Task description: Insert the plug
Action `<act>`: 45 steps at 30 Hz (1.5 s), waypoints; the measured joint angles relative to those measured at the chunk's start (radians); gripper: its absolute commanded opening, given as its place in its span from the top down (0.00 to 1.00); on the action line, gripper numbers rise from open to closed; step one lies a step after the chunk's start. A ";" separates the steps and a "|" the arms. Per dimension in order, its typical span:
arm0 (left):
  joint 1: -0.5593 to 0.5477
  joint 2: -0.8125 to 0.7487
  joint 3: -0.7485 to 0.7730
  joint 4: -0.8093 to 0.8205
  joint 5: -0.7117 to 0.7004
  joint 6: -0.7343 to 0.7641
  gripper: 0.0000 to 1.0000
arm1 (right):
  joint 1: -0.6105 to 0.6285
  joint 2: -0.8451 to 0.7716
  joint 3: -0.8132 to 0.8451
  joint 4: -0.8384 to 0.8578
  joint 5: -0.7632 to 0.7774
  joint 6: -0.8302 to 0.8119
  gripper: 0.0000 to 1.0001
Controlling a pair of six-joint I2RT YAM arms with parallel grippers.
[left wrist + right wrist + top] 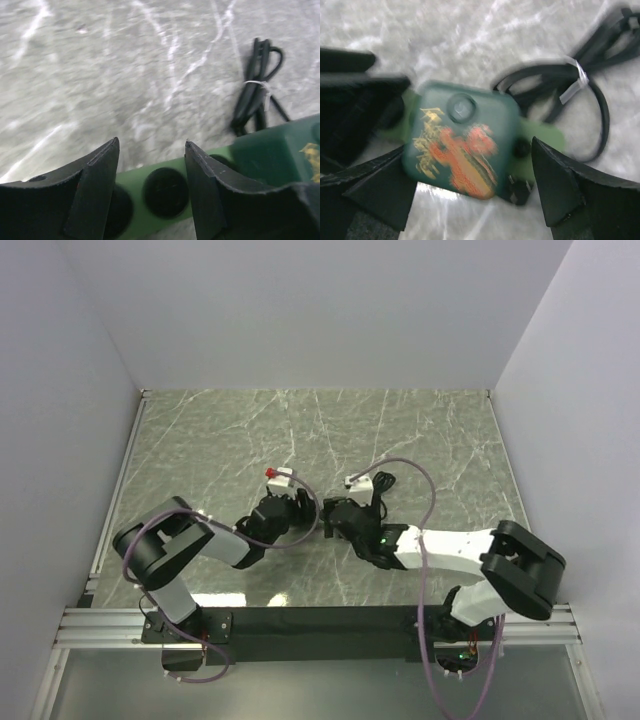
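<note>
I see the dark green plug point(455, 125) lying over the light green strip point(134, 187) near the table's point(250, 430) centre. My right gripper point(469, 146) is spread wide around the plug. My left gripper point(151, 141) is spread above the strip. In the right wrist view the tied black cord point(602, 42) lies at two o'clock.

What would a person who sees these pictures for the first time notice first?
First, the dark green block with a red and gold design, between the open fingers of the right gripper. It sits on a light green strip with round black holes, which the left gripper hovers over. Nearby lies a black cable bundle with a white tie.
</note>
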 measured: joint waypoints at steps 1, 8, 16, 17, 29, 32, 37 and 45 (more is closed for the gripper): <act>0.000 -0.020 -0.005 -0.027 -0.014 0.000 0.38 | 0.001 -0.027 -0.011 -0.030 0.000 0.010 0.07; 0.000 -0.151 -0.022 -0.195 -0.091 0.001 0.36 | 0.008 -0.291 -0.119 -0.217 0.022 0.076 0.05; 0.000 -0.222 -0.022 -0.225 -0.101 0.008 0.37 | 0.009 -0.506 -0.197 -0.299 0.020 0.139 0.05; 0.000 -0.222 -0.023 -0.225 -0.100 0.009 0.37 | 0.010 -0.507 -0.196 -0.306 0.020 0.148 0.05; -0.006 -0.277 -0.078 -0.214 -0.092 0.022 0.37 | 0.037 -0.418 -0.070 -0.780 0.126 0.536 0.00; -0.006 -0.300 -0.084 -0.208 -0.090 0.023 0.37 | 0.038 -0.422 -0.070 -0.874 0.144 0.658 0.00; -0.006 -0.331 -0.123 -0.199 -0.071 0.015 0.37 | 0.008 -0.431 -0.077 -0.939 0.151 0.801 0.00; -0.006 -0.336 -0.143 -0.188 -0.039 0.011 0.37 | -0.129 -0.375 -0.097 -0.885 0.144 0.817 0.02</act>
